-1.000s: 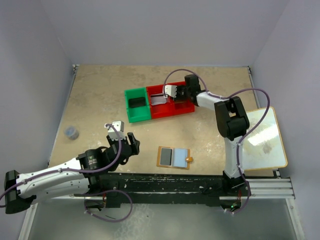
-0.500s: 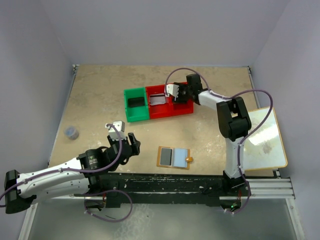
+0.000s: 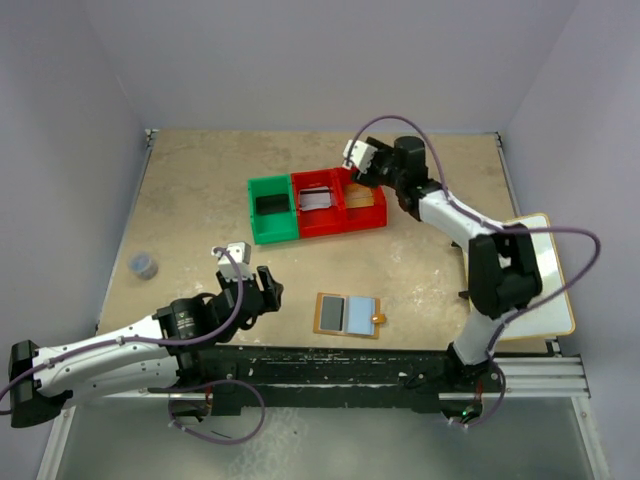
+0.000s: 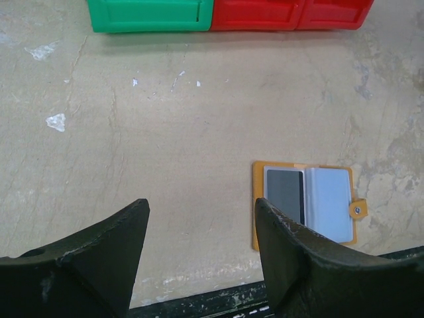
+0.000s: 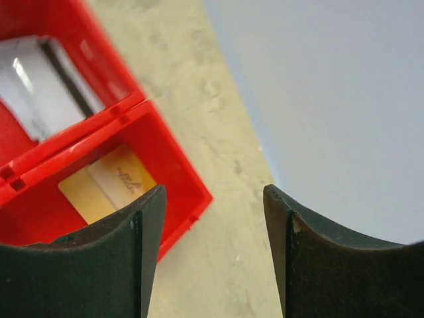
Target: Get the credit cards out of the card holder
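The orange-tan card holder (image 3: 347, 314) lies open near the table's front edge, with a dark credit card (image 4: 285, 194) in its left pocket. My left gripper (image 3: 262, 290) hovers open just left of the holder (image 4: 303, 205), nothing between its fingers (image 4: 202, 218). A pale grey-white card (image 3: 316, 200) lies in the left compartment of the red bin (image 3: 340, 228), and a gold-tan card (image 3: 366, 197) lies in its right one. My right gripper (image 3: 358, 160) hangs open and empty above the bin's back right corner. In the right wrist view the gold-tan card (image 5: 109, 185) shows beside the left finger.
A green bin (image 3: 273, 210) adjoins the red bin on its left. A large white tan-edged board (image 3: 530, 280) overhangs the table's right side. A small grey object (image 3: 144, 265) sits at the left edge. Walls enclose the table on three sides.
My right gripper has opened and pulled up and back to the right, to above the red bin's back right corner. The gold-tan card now shows in the bin's right compartment. The left arm has stayed still.
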### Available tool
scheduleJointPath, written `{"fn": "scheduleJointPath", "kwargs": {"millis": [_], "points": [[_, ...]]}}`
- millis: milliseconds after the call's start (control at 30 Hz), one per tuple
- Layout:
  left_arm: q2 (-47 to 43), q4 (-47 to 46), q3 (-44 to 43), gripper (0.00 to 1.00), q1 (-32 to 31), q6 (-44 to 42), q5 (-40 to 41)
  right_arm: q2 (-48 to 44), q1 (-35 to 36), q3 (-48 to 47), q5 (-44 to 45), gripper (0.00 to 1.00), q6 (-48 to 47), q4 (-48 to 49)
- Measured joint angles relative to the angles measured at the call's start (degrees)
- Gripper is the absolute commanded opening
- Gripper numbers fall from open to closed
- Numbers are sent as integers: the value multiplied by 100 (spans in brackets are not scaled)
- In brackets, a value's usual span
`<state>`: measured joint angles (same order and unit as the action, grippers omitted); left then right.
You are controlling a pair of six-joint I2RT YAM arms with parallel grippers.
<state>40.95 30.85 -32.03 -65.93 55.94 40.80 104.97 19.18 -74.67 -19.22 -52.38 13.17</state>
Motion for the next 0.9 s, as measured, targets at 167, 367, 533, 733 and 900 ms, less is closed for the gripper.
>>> {"fn": "scheduleJointPath", "kwargs": {"millis": [167,367,533,733,900], "points": [[-11,-122,7,64,0,22,-98,-1499,-2,1038,782,64,1880,1025],[-79,-387,131,63,0,66,-184,-3154,-4,2114,1252,63,4846,1095],[-76,-511,267,63,2,199,-245,-4098,-9,3001,1526,65,7069,367],[-280,-645,544,65,2,487,-262,-5442,-9,4658,1099,61,8675,164],[-393,-623,678,62,2,743,-146,-5875,-7,5515,278,58,9788,527]]}}
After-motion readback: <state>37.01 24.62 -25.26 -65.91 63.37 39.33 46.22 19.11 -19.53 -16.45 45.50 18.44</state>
